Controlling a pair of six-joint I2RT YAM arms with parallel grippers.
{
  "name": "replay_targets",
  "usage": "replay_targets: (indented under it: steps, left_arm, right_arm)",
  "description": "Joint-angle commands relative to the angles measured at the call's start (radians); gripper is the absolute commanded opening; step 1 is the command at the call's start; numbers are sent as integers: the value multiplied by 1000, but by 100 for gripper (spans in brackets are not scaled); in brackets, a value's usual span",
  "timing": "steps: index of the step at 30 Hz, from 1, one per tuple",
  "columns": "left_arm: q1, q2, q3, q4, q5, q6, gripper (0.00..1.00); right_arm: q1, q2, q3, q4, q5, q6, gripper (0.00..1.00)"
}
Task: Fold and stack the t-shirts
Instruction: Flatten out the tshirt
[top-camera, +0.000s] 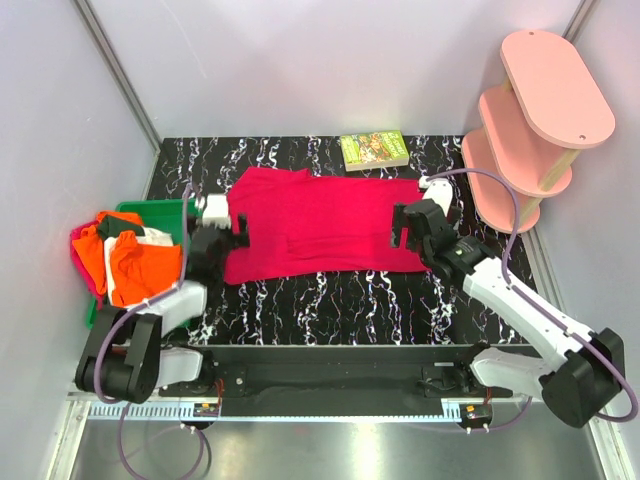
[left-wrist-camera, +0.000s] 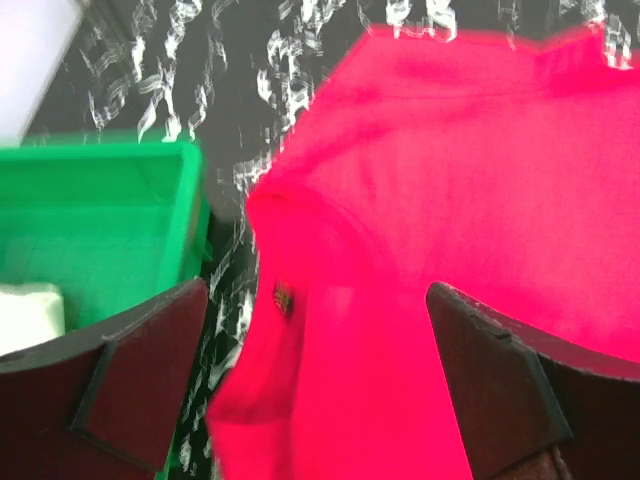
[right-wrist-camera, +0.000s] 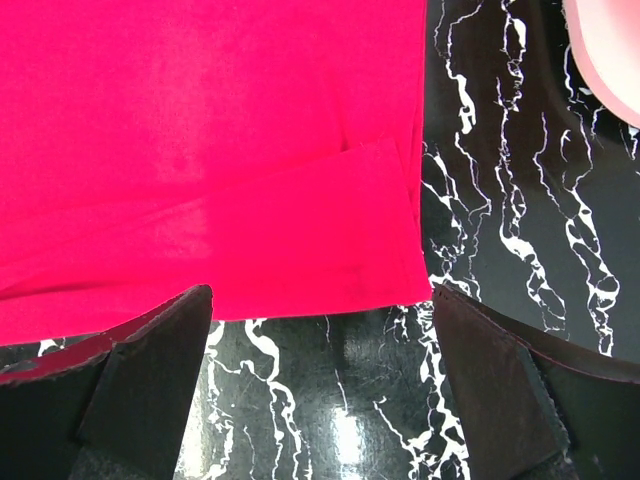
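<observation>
A crimson-red t-shirt (top-camera: 320, 222) lies spread flat on the black marbled table (top-camera: 330, 300), collar end at the left. My left gripper (top-camera: 235, 233) is open above its left collar edge (left-wrist-camera: 290, 290), holding nothing. My right gripper (top-camera: 400, 232) is open above the shirt's right near corner (right-wrist-camera: 370, 260), also empty, over bare table just past the hem. Orange (top-camera: 140, 262) and white (top-camera: 150, 238) shirts lie bunched in a green bin (top-camera: 150, 210) at the left, with a magenta-pink one (top-camera: 80, 245) at its outer edge.
A small green-covered book (top-camera: 374, 149) lies at the table's back, just beyond the shirt. A pink tiered shelf (top-camera: 535, 120) stands at the back right. The green bin (left-wrist-camera: 110, 220) sits close to my left gripper's left finger.
</observation>
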Motion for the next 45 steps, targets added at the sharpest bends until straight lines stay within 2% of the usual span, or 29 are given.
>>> replay_targets:
  steps: [1, 3, 5, 6, 8, 9, 10, 15, 23, 27, 31, 32, 37, 39, 42, 45]
  left_arm:
    - [-82, 27, 472, -729, -312, -183, 99]
    - [-166, 72, 560, -921, -398, -206, 99]
    - [-220, 83, 627, -986, -539, -235, 99]
    - [-237, 98, 643, -1096, -591, -386, 99]
    - [-220, 115, 694, -1233, -569, -583, 99]
    - [-185, 123, 693, -1253, -491, -594, 99]
    - [-174, 141, 681, -1246, -342, -582, 99]
    - [-173, 210, 668, -1246, -219, -611, 99]
    - [-151, 351, 763, -1276, -145, -559, 99]
    - [-84, 405, 806, -1263, -89, -562, 99]
    - [-67, 414, 818, -1217, -116, -505, 99]
    - [-53, 422, 831, -1218, -122, -514, 90]
    - [4, 508, 875, -1224, -72, -522, 74]
    - [5, 541, 901, -1223, -72, -516, 55]
    - [8, 580, 927, -1226, -61, -511, 38]
    - [15, 597, 930, -1224, -66, -514, 42]
  right_arm:
    - [6, 38, 86, 14, 12, 16, 100]
    - [8, 50, 94, 17, 17, 12, 100]
    - [8, 55, 99, 21, 28, 7, 99]
    - [6, 53, 97, 24, 32, 4, 100]
    - [6, 50, 85, 43, 43, -5, 100]
    - [8, 50, 80, 47, 49, -8, 100]
    - [6, 48, 74, 50, 58, -8, 100]
    - [6, 30, 63, 51, 52, 4, 100]
    - [6, 36, 39, 54, 63, 3, 100]
    - [6, 44, 39, 57, 57, 3, 100]
    - [6, 45, 37, 60, 58, -19, 100]
    - [8, 45, 37, 63, 60, -20, 100]
    - [8, 50, 34, 66, 48, -25, 100]
    - [6, 56, 34, 66, 43, -25, 100]
    - [6, 62, 36, 69, 43, -30, 100]
    - [8, 64, 34, 69, 44, -30, 100]
